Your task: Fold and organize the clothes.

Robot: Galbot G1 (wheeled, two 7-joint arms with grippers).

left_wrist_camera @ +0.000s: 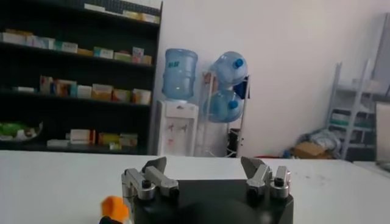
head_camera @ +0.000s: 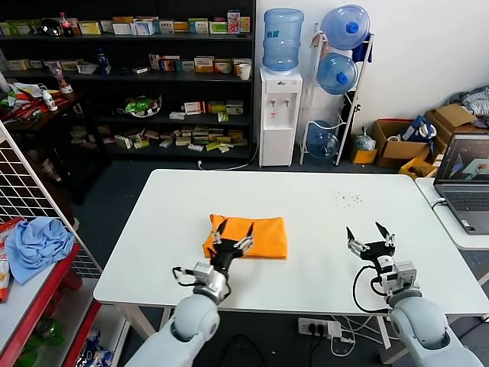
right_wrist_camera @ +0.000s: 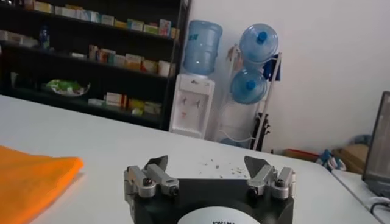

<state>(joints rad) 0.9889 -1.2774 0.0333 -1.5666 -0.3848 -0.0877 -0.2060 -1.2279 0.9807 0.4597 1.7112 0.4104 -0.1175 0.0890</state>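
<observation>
The orange T-shirt (head_camera: 256,236) lies folded into a compact rectangle on the white table (head_camera: 321,206), left of centre near the front. My left gripper (head_camera: 231,227) is open and empty, raised over the shirt's front left part. A small orange patch (left_wrist_camera: 113,207) of the shirt shows beside its body in the left wrist view. My right gripper (head_camera: 370,233) is open and empty, over bare table to the right of the shirt. The shirt's edge (right_wrist_camera: 30,179) shows in the right wrist view. Its white lettering is hidden.
A light blue cloth (head_camera: 34,243) lies on a red rack at the left. A laptop (head_camera: 466,182) sits on a side table at the right. Dark specks (head_camera: 348,199) dot the far right tabletop. Shelves, a water dispenser (head_camera: 280,115) and boxes stand behind.
</observation>
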